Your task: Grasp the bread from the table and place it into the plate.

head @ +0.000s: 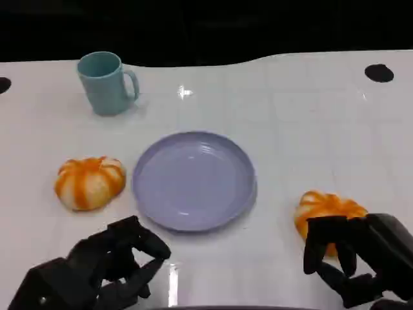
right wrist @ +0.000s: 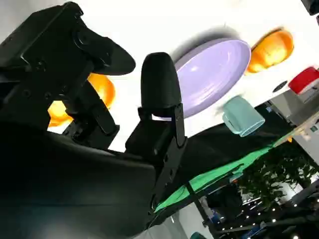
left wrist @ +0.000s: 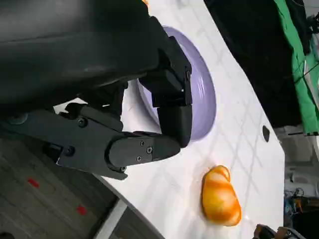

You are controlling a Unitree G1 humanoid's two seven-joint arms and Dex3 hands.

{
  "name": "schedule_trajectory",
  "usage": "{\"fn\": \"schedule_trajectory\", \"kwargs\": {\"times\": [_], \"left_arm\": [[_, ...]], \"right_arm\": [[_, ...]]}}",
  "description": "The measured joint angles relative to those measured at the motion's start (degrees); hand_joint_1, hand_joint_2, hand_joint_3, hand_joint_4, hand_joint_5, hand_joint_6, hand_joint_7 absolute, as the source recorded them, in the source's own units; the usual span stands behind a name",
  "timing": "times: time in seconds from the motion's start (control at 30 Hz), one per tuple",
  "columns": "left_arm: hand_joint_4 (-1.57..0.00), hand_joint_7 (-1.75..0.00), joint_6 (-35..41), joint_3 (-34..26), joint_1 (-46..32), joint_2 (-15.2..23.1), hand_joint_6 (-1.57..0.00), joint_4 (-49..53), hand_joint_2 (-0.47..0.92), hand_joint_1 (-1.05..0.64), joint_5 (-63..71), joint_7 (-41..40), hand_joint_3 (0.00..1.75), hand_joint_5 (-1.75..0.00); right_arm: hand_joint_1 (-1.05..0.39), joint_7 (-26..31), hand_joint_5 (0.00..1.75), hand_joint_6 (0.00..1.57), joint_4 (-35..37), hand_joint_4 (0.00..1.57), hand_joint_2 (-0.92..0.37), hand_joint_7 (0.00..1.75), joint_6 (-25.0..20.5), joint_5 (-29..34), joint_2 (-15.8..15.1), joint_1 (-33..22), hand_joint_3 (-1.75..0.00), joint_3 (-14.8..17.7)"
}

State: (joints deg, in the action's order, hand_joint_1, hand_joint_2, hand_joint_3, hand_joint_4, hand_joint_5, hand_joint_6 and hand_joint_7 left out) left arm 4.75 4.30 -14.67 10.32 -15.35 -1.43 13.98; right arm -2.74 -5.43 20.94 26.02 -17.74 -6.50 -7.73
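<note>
Two orange-and-white striped bread rolls lie on the white table, either side of a lavender plate [head: 193, 181]. The left bread [head: 90, 182] sits apart from my left hand [head: 97, 271], which hovers near the front edge, fingers loosely bent and holding nothing. My right hand [head: 361, 258] is at the near side of the right bread [head: 326, 205], its fingers nearly closed and reaching over the roll's front. The right wrist view shows orange bread [right wrist: 102, 88] behind those fingers [right wrist: 159, 84]. In the left wrist view the plate [left wrist: 204, 94] and the right bread [left wrist: 219, 196] lie beyond my left hand [left wrist: 124, 144].
A teal mug [head: 106, 82] stands at the back left, well behind the plate. Two dark round spots [head: 379, 73] mark the table's far corners. The table's front edge runs just under both hands. Beyond the far edge is black cloth.
</note>
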Motion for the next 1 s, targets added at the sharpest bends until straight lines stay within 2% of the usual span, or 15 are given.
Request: {"fn": "schedule_trajectory", "kwargs": {"times": [0.77,1.0], "left_arm": [[-0.64,-1.35,-0.1,-0.1,0.0,0.0,-0.59,0.0,0.92,-0.35,-0.1,0.0,0.47,-1.75],[-0.65,-1.35,-0.1,-0.1,0.0,0.0,-0.59,0.0,0.92,-0.36,-0.1,0.0,0.47,-1.75]], "right_arm": [[-0.05,0.0,1.75,0.96,0.0,1.00,-0.24,1.26,-0.2,0.6,0.0,0.0,-1.24,0.0],[-0.06,0.0,1.74,0.96,0.0,0.95,-0.21,1.09,0.2,0.0,0.1,0.0,-1.31,0.0]]}}
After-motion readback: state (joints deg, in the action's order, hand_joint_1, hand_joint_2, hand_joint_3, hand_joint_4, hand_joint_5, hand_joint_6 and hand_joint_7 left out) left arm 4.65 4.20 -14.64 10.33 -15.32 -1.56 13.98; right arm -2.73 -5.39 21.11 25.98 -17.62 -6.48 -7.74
